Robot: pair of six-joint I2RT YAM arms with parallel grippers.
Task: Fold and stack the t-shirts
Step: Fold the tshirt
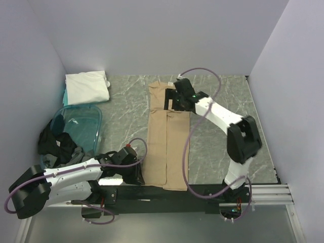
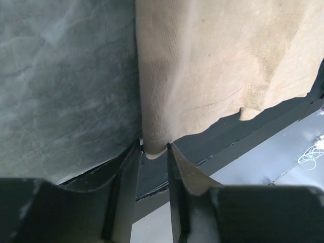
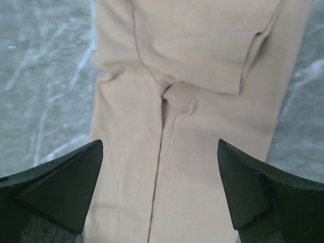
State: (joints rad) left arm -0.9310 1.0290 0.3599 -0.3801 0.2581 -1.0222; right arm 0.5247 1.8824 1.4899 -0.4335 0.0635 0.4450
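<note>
At 10 o'clock the folded white t-shirt (image 1: pixel 87 87) lies in the corner. Dark clothes (image 1: pixel 55 142) bunch in your teal tub (image 1: pixel 93 119). Your left gripper (image 2: pixel 153 152) pinches the tan t-shirt (image 1: pixel 167 147)'s hem corner at the table (image 1: pixel 121 111)'s near edge. The shirt lies centred, a long folded strip. Your right gripper (image 3: pixel 159 167) hangs wide open over its far end, with bare table at 3 o'clock.

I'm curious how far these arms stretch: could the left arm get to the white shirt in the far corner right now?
Probably not yet: the left end effector pinches the tan t-shirt, and the teal tub sits between it and the white t-shirt.
</note>
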